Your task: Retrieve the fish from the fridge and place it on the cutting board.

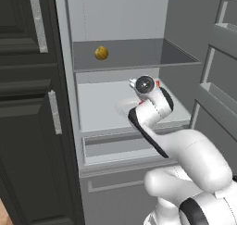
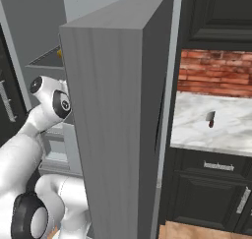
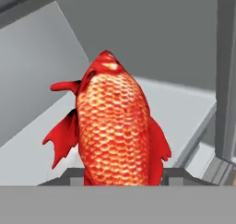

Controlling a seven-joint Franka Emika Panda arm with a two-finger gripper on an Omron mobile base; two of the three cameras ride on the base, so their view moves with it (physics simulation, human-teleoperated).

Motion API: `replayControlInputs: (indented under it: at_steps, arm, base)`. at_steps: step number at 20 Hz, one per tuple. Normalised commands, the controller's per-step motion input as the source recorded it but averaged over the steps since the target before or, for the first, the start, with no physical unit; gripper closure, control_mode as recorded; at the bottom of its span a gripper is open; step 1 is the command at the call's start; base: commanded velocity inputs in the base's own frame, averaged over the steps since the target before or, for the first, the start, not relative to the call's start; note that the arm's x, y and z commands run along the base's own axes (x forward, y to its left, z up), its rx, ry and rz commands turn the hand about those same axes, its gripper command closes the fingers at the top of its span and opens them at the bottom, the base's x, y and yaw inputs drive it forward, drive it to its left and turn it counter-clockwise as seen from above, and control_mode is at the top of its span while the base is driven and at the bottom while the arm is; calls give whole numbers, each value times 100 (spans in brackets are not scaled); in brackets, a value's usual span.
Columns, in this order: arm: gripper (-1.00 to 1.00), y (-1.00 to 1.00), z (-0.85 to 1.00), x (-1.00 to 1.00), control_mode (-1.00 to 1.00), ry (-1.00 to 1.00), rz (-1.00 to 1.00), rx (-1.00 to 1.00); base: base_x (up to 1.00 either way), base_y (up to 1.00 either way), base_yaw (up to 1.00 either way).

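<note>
We see the fridge (image 1: 69,108) open, with two pale shelves. On the upper shelf (image 1: 134,55) a round yellow-brown fruit (image 1: 101,53) sits toward its left. The lower shelf (image 1: 99,108) carries a round white plate (image 1: 124,106). Beside the fridge, a marble counter (image 2: 231,130) bears a small cleaver (image 2: 210,118).

A rendered home kitchen. Told by the tall light-grey fridge (image 1: 139,15) standing open with pale shelves and a drawer, dark panelled cabinets with silver bar handles (image 1: 28,127), a white marbled stone counter (image 2: 216,125), and a red brick backsplash (image 2: 216,73) behind it.
</note>
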Motion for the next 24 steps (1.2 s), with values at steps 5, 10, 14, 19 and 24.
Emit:
replayControlInputs:
  at_steps: [5, 10, 14, 19, 24]
  arm:
    - [100, -12, 100, -100, -100, 24, -3, 4]
    - [100, -25, 71, -100, -100, 34, 0, 0]
    - [100, -13, 13, -100, -100, 26, 1, -2]
    - [100, 0, -1, -28, -100, 0, 1, -1]
    - [100, 0, 0, -1, -100, 0, 0, 0]
  base:
    - [0, 0, 0]
    - [0, 0, 0]
    - [0, 0, 0]
    - [0, 0, 0]
    - [0, 0, 0]
